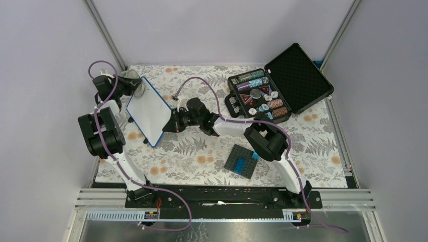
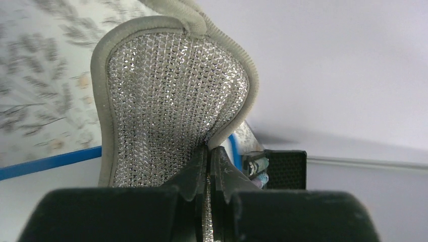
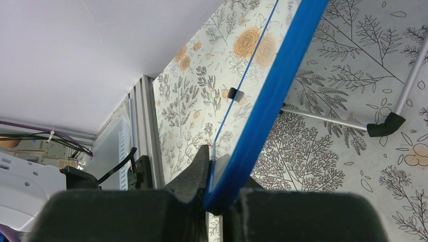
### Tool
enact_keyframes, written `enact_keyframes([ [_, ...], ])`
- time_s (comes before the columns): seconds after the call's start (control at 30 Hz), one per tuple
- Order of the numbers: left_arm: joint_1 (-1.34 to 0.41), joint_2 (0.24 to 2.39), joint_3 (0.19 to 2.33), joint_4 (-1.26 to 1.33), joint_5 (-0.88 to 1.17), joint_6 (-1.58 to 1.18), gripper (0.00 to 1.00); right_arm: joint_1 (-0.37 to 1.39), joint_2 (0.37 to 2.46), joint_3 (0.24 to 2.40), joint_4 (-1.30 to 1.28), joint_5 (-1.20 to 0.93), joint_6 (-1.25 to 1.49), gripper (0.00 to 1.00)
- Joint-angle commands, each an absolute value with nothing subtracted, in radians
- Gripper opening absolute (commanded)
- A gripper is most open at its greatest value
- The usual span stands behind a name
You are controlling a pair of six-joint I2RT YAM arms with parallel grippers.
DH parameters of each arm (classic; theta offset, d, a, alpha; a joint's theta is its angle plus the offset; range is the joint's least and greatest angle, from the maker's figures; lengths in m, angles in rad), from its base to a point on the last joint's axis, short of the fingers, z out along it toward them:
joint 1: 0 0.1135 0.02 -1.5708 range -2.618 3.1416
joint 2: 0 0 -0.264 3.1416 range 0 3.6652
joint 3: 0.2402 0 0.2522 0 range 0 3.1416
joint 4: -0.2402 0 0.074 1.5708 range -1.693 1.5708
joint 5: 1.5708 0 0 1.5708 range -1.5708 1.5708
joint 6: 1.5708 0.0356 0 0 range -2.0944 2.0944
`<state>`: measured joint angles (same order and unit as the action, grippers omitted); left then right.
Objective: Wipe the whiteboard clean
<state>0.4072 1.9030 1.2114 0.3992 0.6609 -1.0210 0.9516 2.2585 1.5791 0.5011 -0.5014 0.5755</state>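
Observation:
The whiteboard [image 1: 148, 110] is white with a thin blue rim and is held tilted above the floral cloth at the left. No writing shows on it. My right gripper [image 1: 169, 124] is shut on its right edge; in the right wrist view the blue rim [image 3: 270, 96] runs up from between the jaws of that gripper [image 3: 220, 176]. My left gripper [image 1: 130, 86] is shut on a silver mesh pad with a grey border [image 2: 166, 101], held at the board's far left corner. In the left wrist view the board's blue rim [image 2: 55, 161] shows behind the pad, and that gripper [image 2: 209, 166] pinches the pad's lower edge.
An open black case [image 1: 280, 88] with poker chips stands at the back right. A dark grey studded plate with blue bricks [image 1: 242, 161] lies near the front middle. The board's black-tipped metal legs [image 3: 384, 125] show beneath it. Grey walls close in both sides.

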Motion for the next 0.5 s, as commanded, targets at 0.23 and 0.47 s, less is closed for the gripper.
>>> enact_keyframes([
  [0.23,0.441,1.978,1.243,0.141,0.633,-0.923,0.0,1.021,2.275,1.609,0.471,-0.75,0.497,0.0],
  [0.47,0.283,1.877,1.249,0.183,0.66,-0.835,0.0,1.02,2.277,1.614,0.468,-0.752,0.497,0.0],
])
